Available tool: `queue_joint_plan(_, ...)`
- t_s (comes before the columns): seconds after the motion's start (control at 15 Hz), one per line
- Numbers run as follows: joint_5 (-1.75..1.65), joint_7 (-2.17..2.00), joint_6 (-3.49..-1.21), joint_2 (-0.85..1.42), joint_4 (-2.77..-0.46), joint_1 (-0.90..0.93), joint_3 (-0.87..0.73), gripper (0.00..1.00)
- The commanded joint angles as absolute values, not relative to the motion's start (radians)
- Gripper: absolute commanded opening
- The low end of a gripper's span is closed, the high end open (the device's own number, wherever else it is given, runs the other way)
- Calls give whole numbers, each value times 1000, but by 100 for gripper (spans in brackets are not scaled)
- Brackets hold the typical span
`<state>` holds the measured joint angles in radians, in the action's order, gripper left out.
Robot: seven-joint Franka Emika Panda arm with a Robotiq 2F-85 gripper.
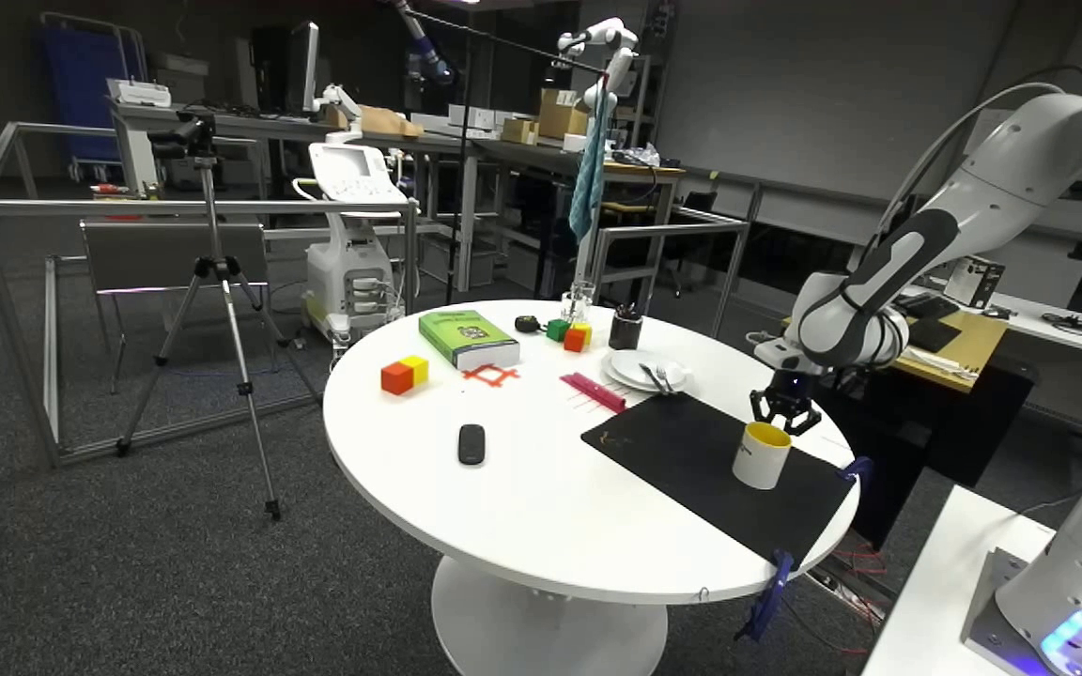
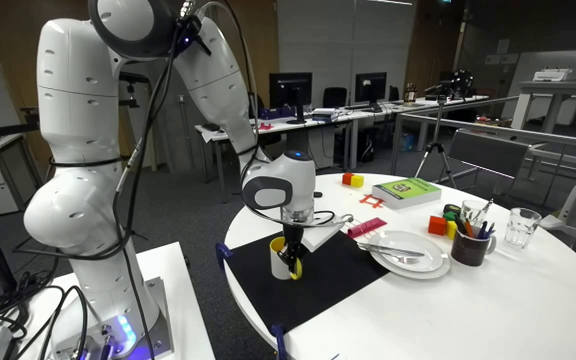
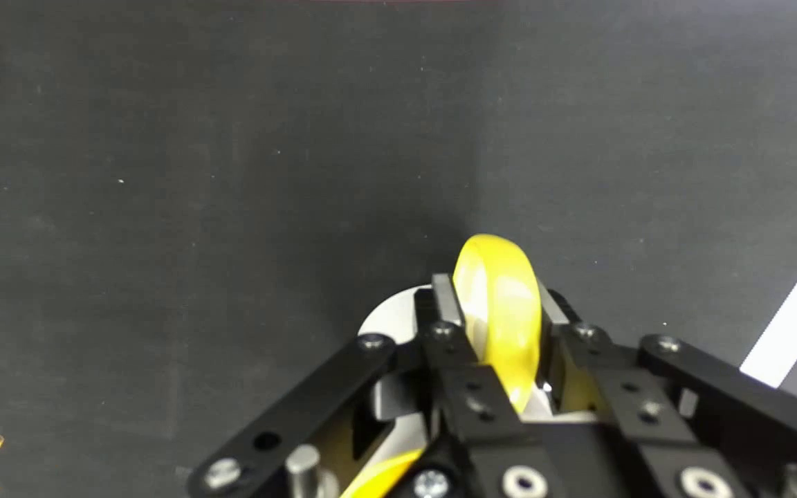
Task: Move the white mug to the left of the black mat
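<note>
The white mug [image 1: 760, 463] with a yellow inside stands about upright at the black mat [image 1: 672, 434]; I cannot tell whether its base touches the mat. In an exterior view the mug [image 2: 278, 265] is partly behind my gripper [image 2: 293, 257]. In the wrist view my gripper [image 3: 499, 304] has its fingers on both sides of the mug's yellow handle [image 3: 509, 311], against it. The mug's white body shows beside and below the fingers, mostly hidden by them. The mat [image 3: 267, 173] fills most of the wrist view.
White plates with cutlery [image 2: 408, 250] lie at the mat's edge. A pink holder [image 1: 595, 391], a dark mug of pens [image 2: 470, 248], glasses [image 2: 522, 227], coloured blocks [image 1: 405, 374], a green book [image 1: 469, 340] and a black device [image 1: 471, 444] are on the round table. Blue clamps [image 1: 771, 591] hold the mat's edge.
</note>
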<state>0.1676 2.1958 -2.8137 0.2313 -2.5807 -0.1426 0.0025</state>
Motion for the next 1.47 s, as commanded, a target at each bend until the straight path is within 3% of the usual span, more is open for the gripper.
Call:
queue_joint_plan(0.0,140,2210,-2824,246,-2564,-181,26,0)
queue_joint_plan(1.4,247,2335,-2734,138,-2571,-226,92,2)
